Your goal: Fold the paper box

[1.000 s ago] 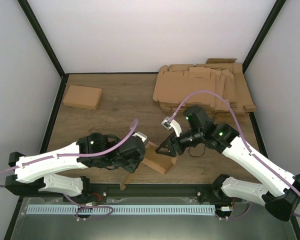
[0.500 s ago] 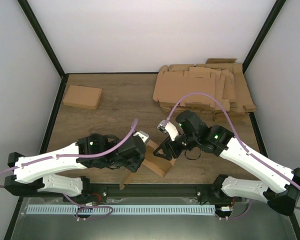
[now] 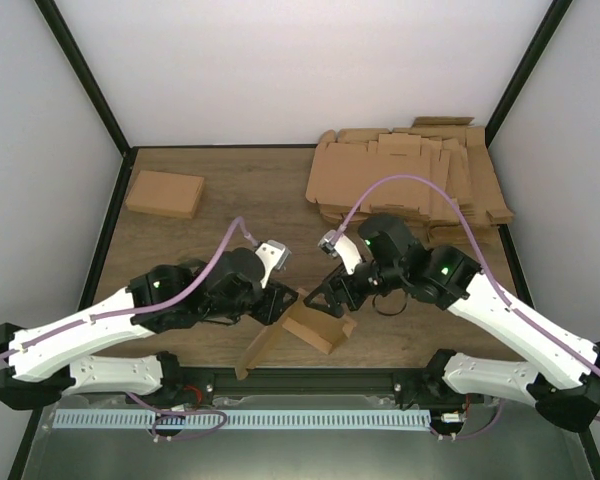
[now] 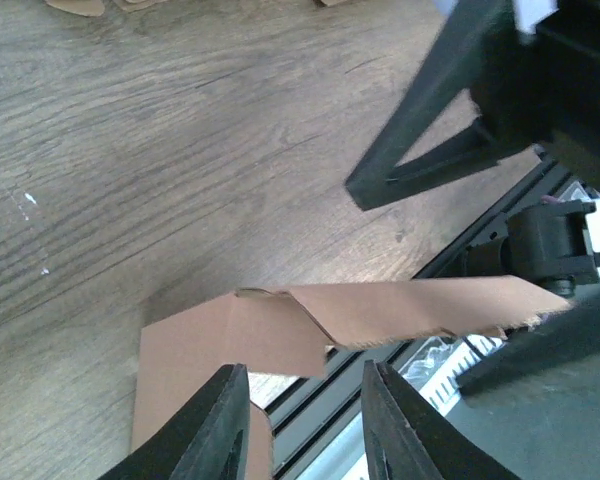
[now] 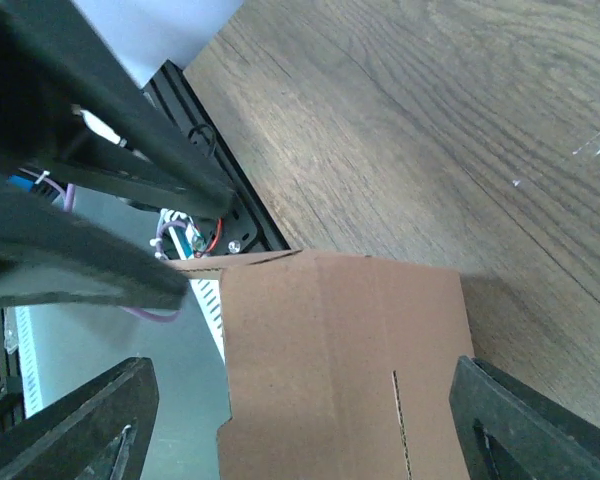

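- Left claw (image 3: 278,302) has shifted slightly and parted its fingers since a second ago; a gap shows between them.
- Plain brown cardboard paper box (image 3: 318,326) lies half-folded on the wooden worktop (image 3: 230,205), just right of the left claw and close under the right claw (image 3: 331,298), one flap reaching toward the near edge.
- Right claw is spread wide, a box panel between its fingers.

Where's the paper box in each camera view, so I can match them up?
Top external: paper box low centre, near the front edge.
Left wrist: paper box across the lower middle.
Right wrist: paper box fills the bottom centre.
Shared landmark: the wooden table beneath it.
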Robot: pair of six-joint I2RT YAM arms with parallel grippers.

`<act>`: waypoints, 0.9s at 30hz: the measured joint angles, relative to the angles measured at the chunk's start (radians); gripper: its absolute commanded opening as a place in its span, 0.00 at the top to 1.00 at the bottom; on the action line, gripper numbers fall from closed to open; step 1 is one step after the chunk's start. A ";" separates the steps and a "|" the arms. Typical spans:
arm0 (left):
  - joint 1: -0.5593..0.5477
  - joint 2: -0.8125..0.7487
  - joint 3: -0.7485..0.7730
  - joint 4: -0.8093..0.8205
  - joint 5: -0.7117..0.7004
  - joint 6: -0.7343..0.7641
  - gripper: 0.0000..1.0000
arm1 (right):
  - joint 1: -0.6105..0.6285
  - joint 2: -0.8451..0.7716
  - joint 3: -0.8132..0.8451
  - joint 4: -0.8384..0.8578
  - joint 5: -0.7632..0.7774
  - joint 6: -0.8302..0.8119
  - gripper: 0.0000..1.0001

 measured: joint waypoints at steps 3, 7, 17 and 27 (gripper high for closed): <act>0.045 0.000 -0.028 0.028 0.034 0.014 0.70 | -0.005 -0.007 0.014 -0.003 0.003 0.009 0.19; 0.100 -0.008 -0.058 0.059 0.084 0.031 0.71 | -0.023 -0.019 0.014 -0.018 0.002 0.018 0.30; 0.133 0.016 -0.086 0.094 0.168 0.065 0.71 | -0.051 -0.030 0.014 -0.039 -0.006 0.030 0.55; 0.137 0.053 -0.094 0.098 0.206 0.088 0.71 | -0.052 -0.023 -0.050 -0.040 -0.066 0.018 0.55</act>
